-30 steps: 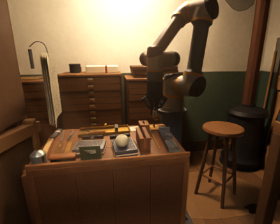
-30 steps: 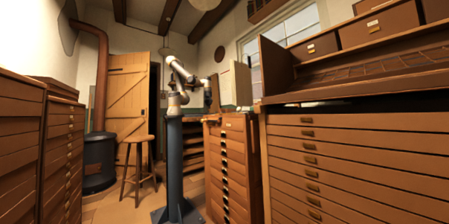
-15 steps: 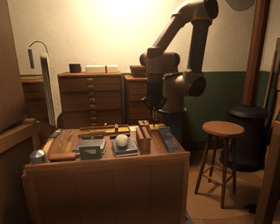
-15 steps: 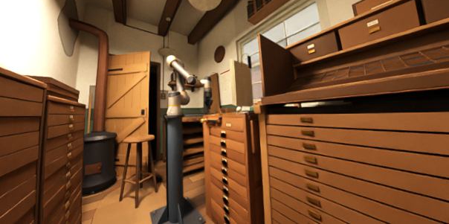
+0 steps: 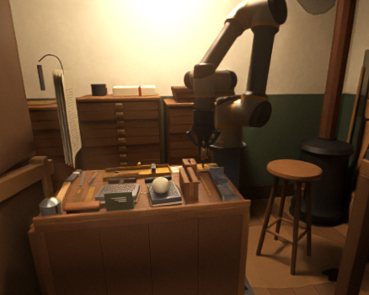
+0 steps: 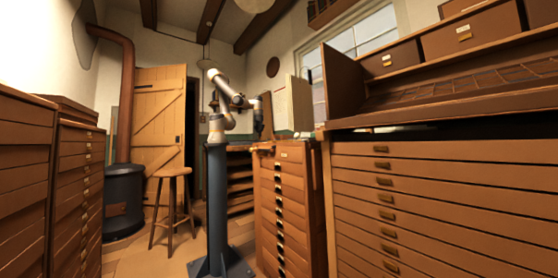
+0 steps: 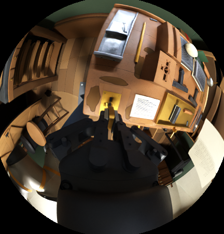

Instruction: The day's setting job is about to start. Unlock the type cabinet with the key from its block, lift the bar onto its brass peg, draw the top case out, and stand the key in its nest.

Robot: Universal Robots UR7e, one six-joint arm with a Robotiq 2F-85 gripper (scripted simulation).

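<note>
The brass key [image 7: 109, 114] is mostly hidden between the fingers of my gripper [image 7: 110, 115], which is closed on it just above the yellow key block [image 7: 110, 97] at the bench's far right corner. From the side camera the gripper [image 5: 203, 148] hangs above the block [image 5: 206, 167] with the key's shank pointing down. A wooden box with a cross-shaped keyhole [image 7: 164, 69] stands on the bench near the block. The type cabinet [image 6: 288, 204] with its column of drawers stands beneath the bench top.
A grey tray [image 7: 115, 33] lies on the bench's right side, with a yellow ruler [image 7: 140, 38] beside it. A white paper sheet [image 7: 144, 106] and a yellow tray [image 7: 176, 110] lie left of the block. A stool [image 5: 292, 202] and a black stove [image 5: 325, 177] stand to the right.
</note>
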